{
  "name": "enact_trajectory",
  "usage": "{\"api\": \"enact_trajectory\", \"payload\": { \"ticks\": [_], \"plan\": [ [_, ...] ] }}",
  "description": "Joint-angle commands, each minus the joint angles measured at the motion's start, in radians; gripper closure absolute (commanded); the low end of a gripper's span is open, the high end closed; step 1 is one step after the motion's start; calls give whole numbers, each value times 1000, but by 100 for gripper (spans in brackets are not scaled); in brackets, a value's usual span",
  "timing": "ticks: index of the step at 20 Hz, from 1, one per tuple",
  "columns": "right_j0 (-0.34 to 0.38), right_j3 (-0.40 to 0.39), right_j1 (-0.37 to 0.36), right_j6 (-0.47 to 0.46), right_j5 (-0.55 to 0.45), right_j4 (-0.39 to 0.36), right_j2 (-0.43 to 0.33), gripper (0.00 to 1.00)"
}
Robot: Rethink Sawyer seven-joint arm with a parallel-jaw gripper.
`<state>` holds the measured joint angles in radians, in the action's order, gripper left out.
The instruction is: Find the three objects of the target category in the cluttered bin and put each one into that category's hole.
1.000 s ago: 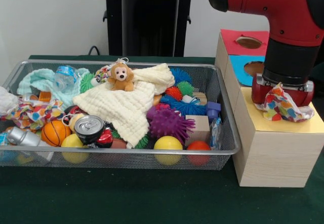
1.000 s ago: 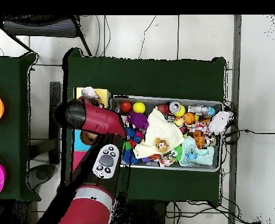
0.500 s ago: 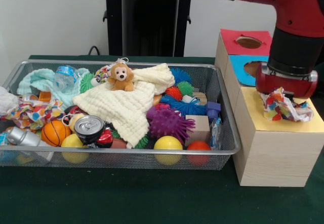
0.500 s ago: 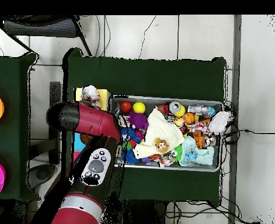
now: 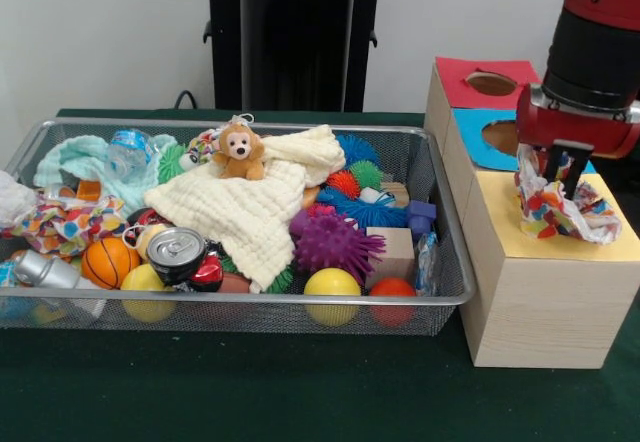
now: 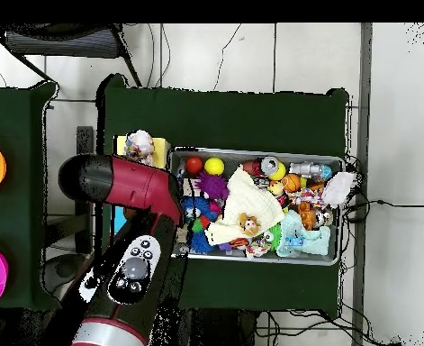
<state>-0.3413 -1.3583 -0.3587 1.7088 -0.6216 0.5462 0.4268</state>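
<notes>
A colourful patterned cloth lies bunched on top of the yellow box, one corner standing up against my gripper's left finger. My gripper hangs just above it, open, with a dark finger showing. In the overhead view the same cloth sits on the yellow box, and the arm hides the gripper. In the wire bin lie more cloths: a cream one, a mint one and a patterned one.
Behind the yellow box stand a blue box and a red box, each with a round hole. The bin also holds a plush monkey, spiky balls, a can, smooth balls, a bottle and wooden blocks.
My gripper has risen off the yellow box and shifted slightly right. The patterned cloth stays on the box top, its upper corner drawn up a little.
</notes>
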Motion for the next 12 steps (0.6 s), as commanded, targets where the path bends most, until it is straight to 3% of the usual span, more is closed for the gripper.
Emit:
{"api": "enact_trajectory", "payload": {
  "ticks": [1,4,12],
  "plan": [
    [-18,-26,-48,260,-213,-46,-8,100],
    [-21,-28,-50,255,-201,-44,-3,100],
    [-34,-65,-90,259,9,-7,-12,100]
  ]
}}
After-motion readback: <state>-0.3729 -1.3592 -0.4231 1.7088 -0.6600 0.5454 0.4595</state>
